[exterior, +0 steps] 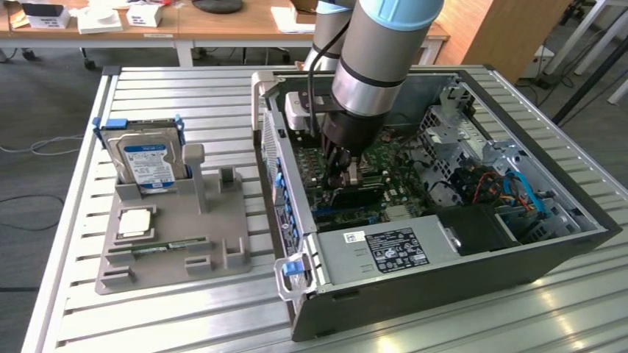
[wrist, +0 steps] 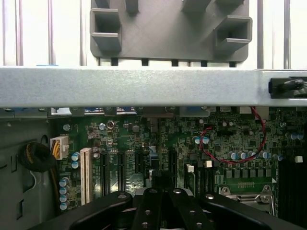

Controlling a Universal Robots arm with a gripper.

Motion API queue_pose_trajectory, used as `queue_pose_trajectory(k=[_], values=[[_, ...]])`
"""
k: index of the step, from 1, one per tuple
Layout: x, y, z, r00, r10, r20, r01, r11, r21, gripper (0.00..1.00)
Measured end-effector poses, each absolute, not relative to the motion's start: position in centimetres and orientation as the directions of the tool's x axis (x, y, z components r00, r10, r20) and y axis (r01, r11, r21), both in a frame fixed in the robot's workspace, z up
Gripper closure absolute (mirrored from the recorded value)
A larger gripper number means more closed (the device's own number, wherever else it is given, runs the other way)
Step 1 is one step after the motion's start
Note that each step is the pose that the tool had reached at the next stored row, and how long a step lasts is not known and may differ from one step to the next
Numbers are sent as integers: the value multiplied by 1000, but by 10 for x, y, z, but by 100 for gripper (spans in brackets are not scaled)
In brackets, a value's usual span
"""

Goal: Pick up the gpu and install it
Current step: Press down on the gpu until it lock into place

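table (exterior: 147, 309): slatted metal, ribbed top | on it: grey parts holder (exterior: 172, 235) at exterior view's left | open PC case (exterior: 432, 191) just beside it

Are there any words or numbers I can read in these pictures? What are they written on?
No text here can be read.
Hard drive blue-and-white label: print too small to read.
Power supply black label: white print and marks, too small to read.
White boxes on the far desk: dark markings, blurred.
Motherboard: tiny white markings, unreadable.
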State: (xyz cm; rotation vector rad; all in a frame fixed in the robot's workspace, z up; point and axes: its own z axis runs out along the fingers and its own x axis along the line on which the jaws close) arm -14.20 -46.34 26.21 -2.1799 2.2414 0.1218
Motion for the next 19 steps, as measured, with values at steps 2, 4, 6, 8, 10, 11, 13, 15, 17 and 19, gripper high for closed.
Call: queue_pose_trajectory(k=[2, 4, 6, 8, 10, 11, 13, 15, 17, 19], values=[[-142, -463, 265, -29, -998, -63, -999, 26, 47, 89], [-142, -463, 269, -29, -998, -63, -999, 26, 47, 89], [-142, -463, 273, -29, -998, -62, -999, 26, 47, 89], [-142, -463, 278, -29, -998, -62, -999, 26, 47, 89], [-142, -463, 282, -29, -998, -62, -999, 26, 47, 89], [-142, -463, 285, -29, -998, -62, -999, 26, 47, 89], [-142, -463, 290, -29, -998, -62, -999, 26, 47, 89], [-142, -463, 295, -29, -998, -63, -999, 26, 47, 89], [-142, -463, 299, -29, -998, -62, -999, 26, 47, 89], [-142, -463, 303, -29, -998, -62, -999, 26, 47, 89]])
